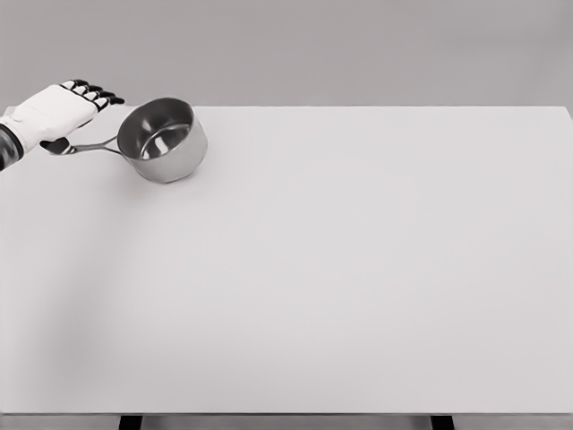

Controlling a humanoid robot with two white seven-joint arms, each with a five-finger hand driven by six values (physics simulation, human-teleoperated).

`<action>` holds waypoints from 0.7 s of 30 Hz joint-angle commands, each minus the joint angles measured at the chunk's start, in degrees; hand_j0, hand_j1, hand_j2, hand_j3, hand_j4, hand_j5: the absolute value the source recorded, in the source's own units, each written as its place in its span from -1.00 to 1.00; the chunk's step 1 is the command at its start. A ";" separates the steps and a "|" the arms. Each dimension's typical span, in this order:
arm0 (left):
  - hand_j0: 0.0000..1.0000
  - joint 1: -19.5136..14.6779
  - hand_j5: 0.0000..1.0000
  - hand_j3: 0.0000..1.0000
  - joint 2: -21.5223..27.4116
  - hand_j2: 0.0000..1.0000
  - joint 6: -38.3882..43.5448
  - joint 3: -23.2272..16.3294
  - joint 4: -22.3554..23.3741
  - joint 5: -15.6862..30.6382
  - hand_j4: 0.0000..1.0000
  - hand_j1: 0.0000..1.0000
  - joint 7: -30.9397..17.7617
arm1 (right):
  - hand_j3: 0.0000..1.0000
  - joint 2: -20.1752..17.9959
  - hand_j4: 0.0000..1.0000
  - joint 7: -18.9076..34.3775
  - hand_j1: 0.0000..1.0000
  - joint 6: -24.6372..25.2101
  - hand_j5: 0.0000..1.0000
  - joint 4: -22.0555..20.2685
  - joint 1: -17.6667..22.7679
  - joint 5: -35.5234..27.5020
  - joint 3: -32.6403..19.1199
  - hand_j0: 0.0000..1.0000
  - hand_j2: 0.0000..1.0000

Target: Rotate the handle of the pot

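Left hand (55, 115) over pot (163, 139) handle (89, 146), white table (358, 269)

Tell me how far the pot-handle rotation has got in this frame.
Done: the left hand has reached the handle of the pot, which points left. In hand: the hand sits over the handle's end; a firm grasp isn't clear. Left: the rotation itself.

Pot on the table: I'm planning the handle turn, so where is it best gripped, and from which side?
Probably the thin handle, not the round bowl of the pot. It sticks out left toward the table edge, so come from the left, where the left hand is over its end.
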 commanded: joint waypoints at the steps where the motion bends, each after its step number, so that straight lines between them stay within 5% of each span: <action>1: 1.00 0.00 1.00 1.00 -0.11 1.00 0.87 0.10 0.05 0.05 1.00 1.00 0.08 | 1.00 -0.01 1.00 0.02 1.00 -0.01 1.00 0.00 0.00 -0.03 0.01 1.00 1.00; 12: 1.00 -0.44 1.00 1.00 0.07 1.00 1.75 0.10 -0.12 0.23 1.00 1.00 0.16 | 1.00 -0.01 1.00 0.02 1.00 -0.01 1.00 0.00 0.00 -0.03 0.01 1.00 1.00; 15: 1.00 -0.44 1.00 1.00 2.17 1.00 -3.43 0.37 -2.14 1.28 1.00 1.00 0.16 | 1.00 -0.01 1.00 0.02 1.00 -0.01 1.00 0.00 0.00 -0.03 0.01 1.00 1.00; 19: 1.00 -0.09 1.00 1.00 7.97 1.00 -15.46 0.81 -7.32 10.41 1.00 1.00 0.16 | 1.00 -0.01 1.00 0.02 1.00 -0.01 1.00 0.00 0.00 -0.03 0.01 1.00 1.00; 21: 1.00 0.26 1.00 1.00 12.89 1.00 -16.46 0.72 -13.65 16.48 1.00 1.00 0.08 | 1.00 -0.01 1.00 0.02 1.00 -0.01 1.00 0.00 0.00 -0.03 0.01 1.00 1.00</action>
